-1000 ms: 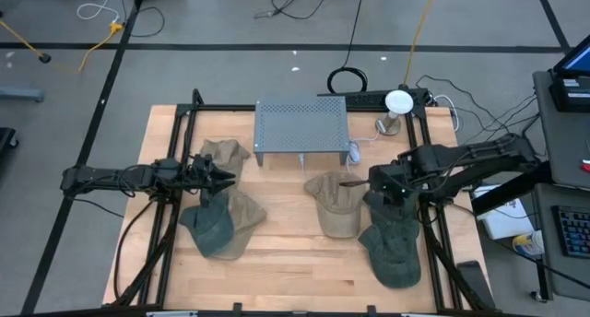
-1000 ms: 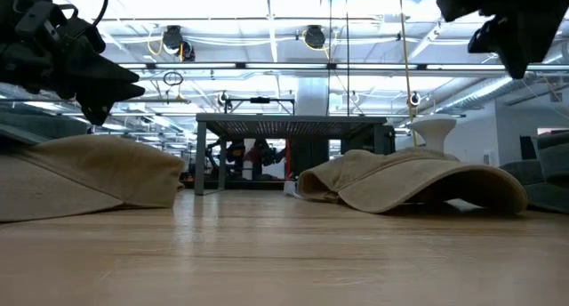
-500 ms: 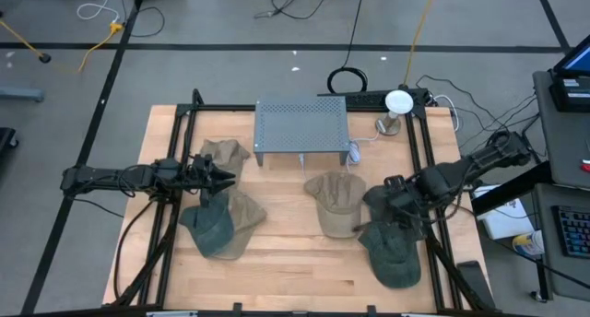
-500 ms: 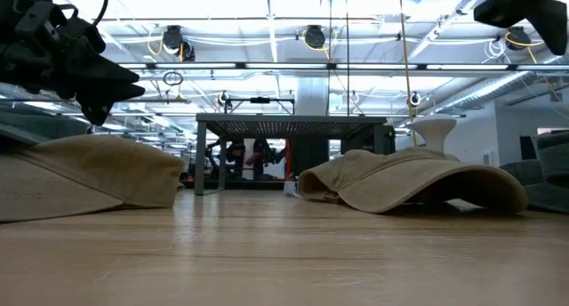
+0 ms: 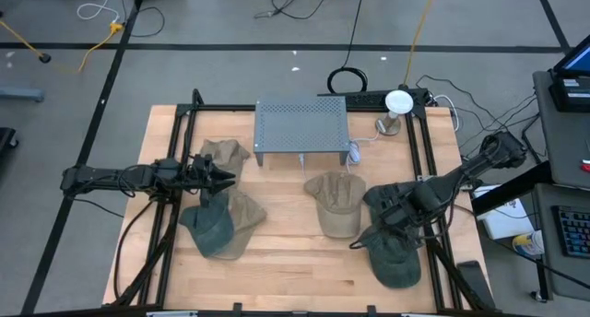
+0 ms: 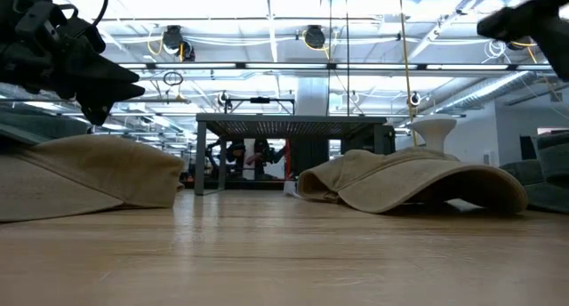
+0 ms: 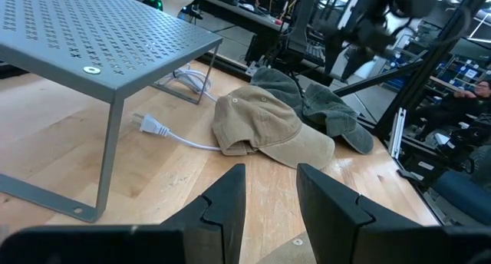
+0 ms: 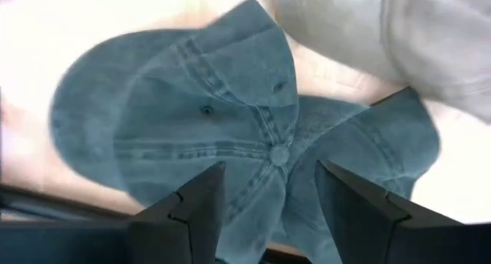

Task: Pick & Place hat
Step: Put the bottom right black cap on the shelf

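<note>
Hovering right gripper point(image 5: 361, 240) — spread, green hat point(image 5: 395, 253) below

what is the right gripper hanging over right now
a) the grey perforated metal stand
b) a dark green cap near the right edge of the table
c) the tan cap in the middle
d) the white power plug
b: the right wrist view looks past the open right gripper straight down at the dark green cap, and the high view puts that gripper at the same cap by the table's right side.
</note>
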